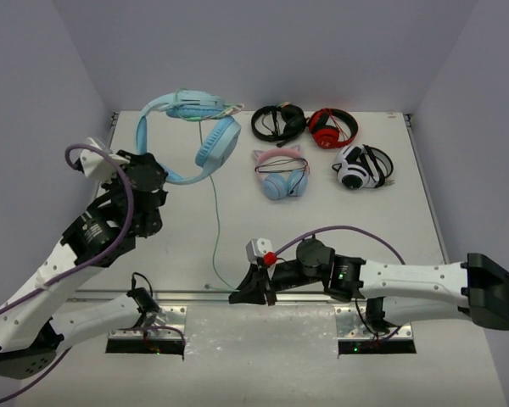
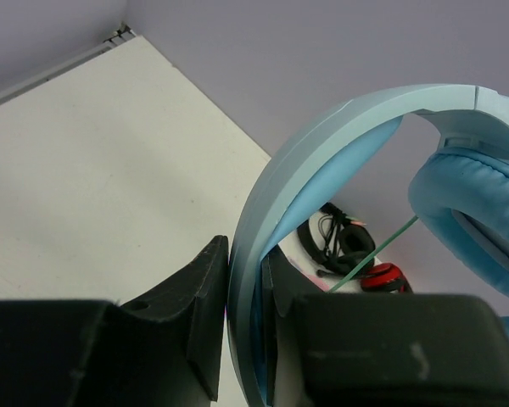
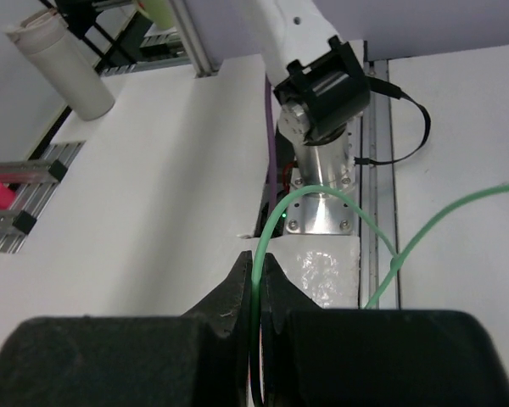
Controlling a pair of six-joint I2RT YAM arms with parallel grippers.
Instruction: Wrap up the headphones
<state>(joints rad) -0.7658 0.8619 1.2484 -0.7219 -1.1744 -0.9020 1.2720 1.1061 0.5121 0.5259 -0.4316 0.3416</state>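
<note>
The top view alone gives the whole scene: the blue headphones (image 1: 216, 142) hang from the left gripper (image 1: 155, 174), well above the table. Their thin green cable (image 1: 214, 212) runs from the cups down to the right gripper (image 1: 237, 297). This view does not show clearly how either gripper's jaws stand. The left wrist view does: the left gripper (image 2: 246, 280) is pressed together on the headband (image 2: 322, 127), one finger on each side of the band. A padded cup (image 2: 475, 212) hangs to the right of the fingers and the cable (image 2: 373, 250) crosses behind them. The right wrist view shows the right gripper (image 3: 256, 284) pinching the cable (image 3: 257, 254) between almost closed jaws. From there the cable rises in a loop ahead of the fingers and goes off to the right. Beyond that loop stands the left arm's base (image 3: 322, 93), which the left wrist view does not show. By count there are two grippers, one cable and five pairs of headphones. Besides the blue one, well beyond the right gripper, are a black pair (image 1: 278, 121), a red pair (image 1: 332, 127), a pink cat-ear pair (image 1: 280, 174) and a white-and-black pair (image 1: 362, 165). Of these four, the left wrist view catches only the black pair (image 2: 335, 246) and the red pair (image 2: 382, 275), far behind the headband.
</note>
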